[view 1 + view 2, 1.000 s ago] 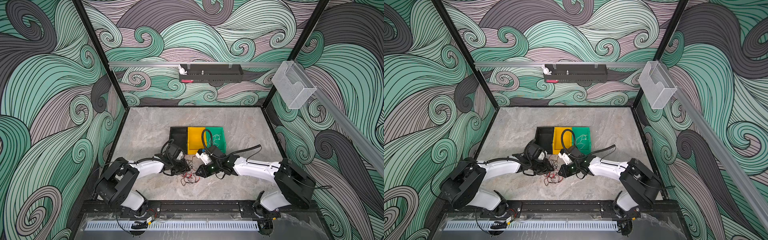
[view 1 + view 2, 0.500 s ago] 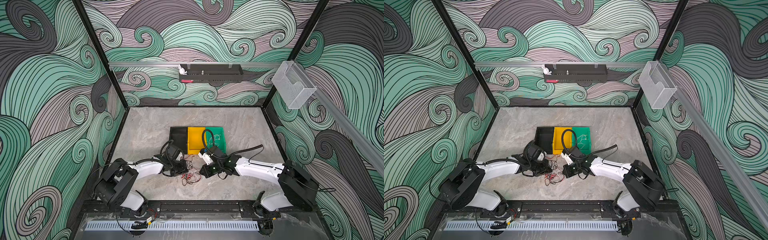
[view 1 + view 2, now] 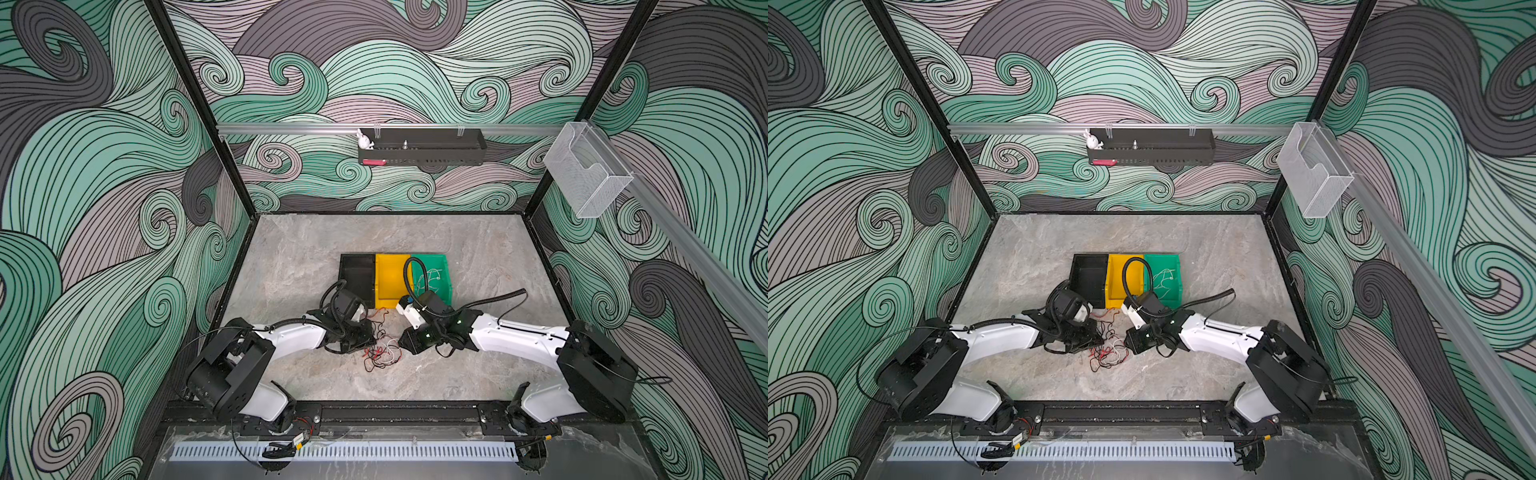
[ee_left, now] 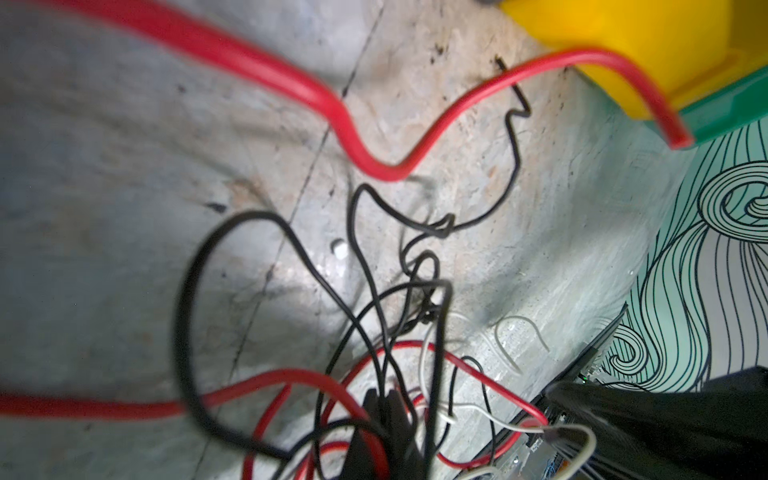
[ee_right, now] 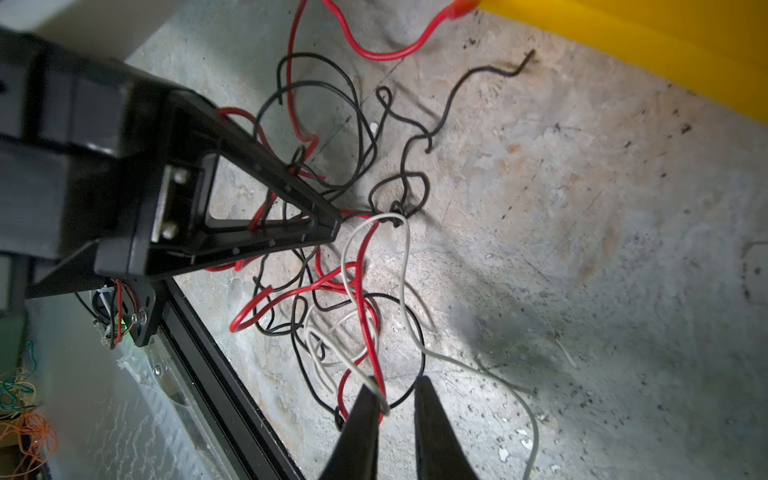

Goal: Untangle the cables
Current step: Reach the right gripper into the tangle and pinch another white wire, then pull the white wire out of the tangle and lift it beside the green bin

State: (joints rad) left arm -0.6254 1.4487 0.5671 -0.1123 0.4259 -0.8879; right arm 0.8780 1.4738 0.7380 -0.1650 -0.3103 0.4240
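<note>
Being held fully together, the L gripper [image 5: 332, 226] tips are being set into the cables [image 3: 380, 353], a red/blk/wht tangle lying on the table [image 3: 316, 257] near the yellow bin [image 3: 390, 278]; a pinched strand can't be confirmed. R gripper [image 5: 397, 384] jaws are being held slightly apart, wht strand touching one finger [image 5: 361, 432].

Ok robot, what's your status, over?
Left gripper shut on the cables. Right gripper open, white wire across one finger. Cables one knotted heap on the table. Yellow bin close by.
</note>
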